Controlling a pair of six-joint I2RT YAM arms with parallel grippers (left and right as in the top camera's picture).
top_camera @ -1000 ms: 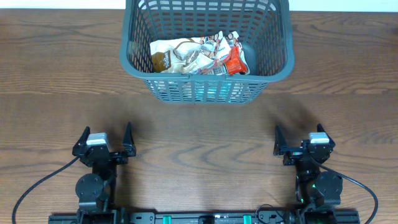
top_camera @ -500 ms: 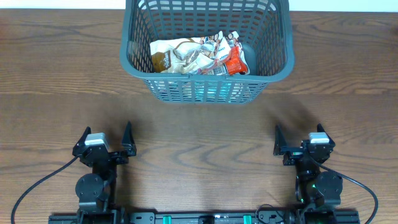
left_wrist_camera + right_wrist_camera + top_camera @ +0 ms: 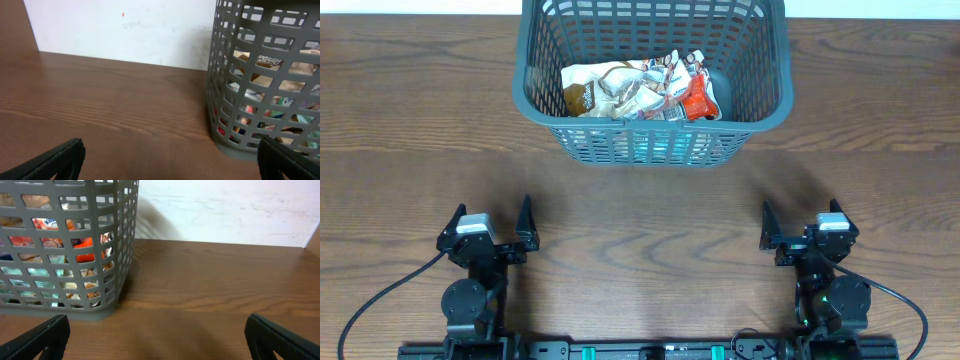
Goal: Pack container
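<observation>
The container [image 3: 650, 140], a large dark grey slatted basket, stands at the far middle of the wooden table. Several snack packets [image 3: 640, 88] lie inside it, white, brown and orange. The basket also shows at the right of the left wrist view [image 3: 250, 95] and at the left of the right wrist view [image 3: 65, 255], with packets visible through the slats. My left gripper [image 3: 488, 228] is open and empty near the front left edge. My right gripper [image 3: 803, 225] is open and empty near the front right edge. Both are well short of the basket.
A white wall [image 3: 125, 30] rises behind the table's far edge. Black cables [image 3: 380, 300] run from both grippers out to the sides and back to the front edge. Bare wooden tabletop [image 3: 640, 230] lies between the grippers and the basket.
</observation>
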